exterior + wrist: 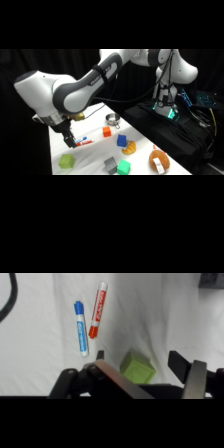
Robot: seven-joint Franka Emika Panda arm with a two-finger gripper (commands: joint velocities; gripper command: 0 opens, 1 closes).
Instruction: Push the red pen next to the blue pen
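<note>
The red pen [98, 309] and the blue pen [81, 328] lie side by side on the white table [40, 349], nearly parallel, with a narrow gap between them. In the side view the red pen [86, 143] shows just right of my gripper [70, 141], with a bit of the blue pen [82, 138] behind it. From the wrist, my gripper [139, 359] stands open above the table, holding nothing. Both pens lie beyond its fingertips. One dark finger [179, 362] shows at the right.
A green cube [137, 369] sits under the gripper; it is also at the table's front left [66, 161]. An orange cube [106, 131], blue cube [121, 141], grey cube [110, 164], teal cube [123, 168], croissant toy [129, 148] and metal cup [112, 119] lie to the right.
</note>
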